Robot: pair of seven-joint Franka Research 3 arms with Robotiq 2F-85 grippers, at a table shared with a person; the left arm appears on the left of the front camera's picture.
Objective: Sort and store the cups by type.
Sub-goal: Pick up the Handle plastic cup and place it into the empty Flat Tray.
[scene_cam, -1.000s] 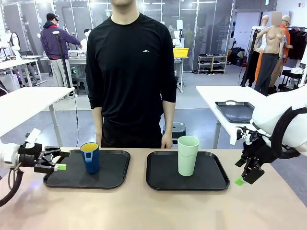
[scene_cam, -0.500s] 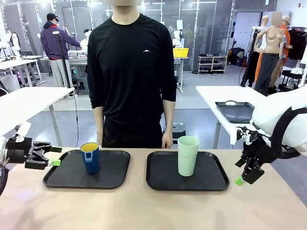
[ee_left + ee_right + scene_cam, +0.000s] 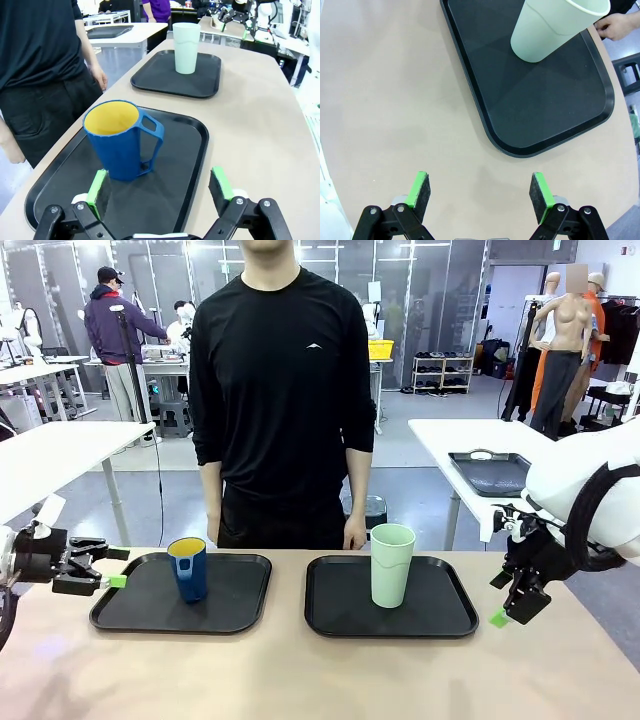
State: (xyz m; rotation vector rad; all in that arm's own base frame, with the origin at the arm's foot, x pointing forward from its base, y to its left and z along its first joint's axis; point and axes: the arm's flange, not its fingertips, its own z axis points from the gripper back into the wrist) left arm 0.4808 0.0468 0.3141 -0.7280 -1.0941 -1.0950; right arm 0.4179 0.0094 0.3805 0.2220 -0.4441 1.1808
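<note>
On a beige table (image 3: 300, 670) in a busy workshop, two black trays sit side by side before a person in a black top (image 3: 283, 390). The dark blue mug (image 3: 188, 568) stands upright on the left tray (image 3: 130, 615), the mint-green tumbler (image 3: 391, 565) on the right tray (image 3: 440, 615). The left gripper (image 3: 108, 568), at nine o'clock from the mug, hovers just off the tray with jaws wide and empty. The right gripper (image 3: 508, 612), at three o'clock from the tumbler, hangs over bare tabletop, jaws likewise wide. Behind, white tables (image 3: 480, 435) carry what appears to be another tray.
</note>
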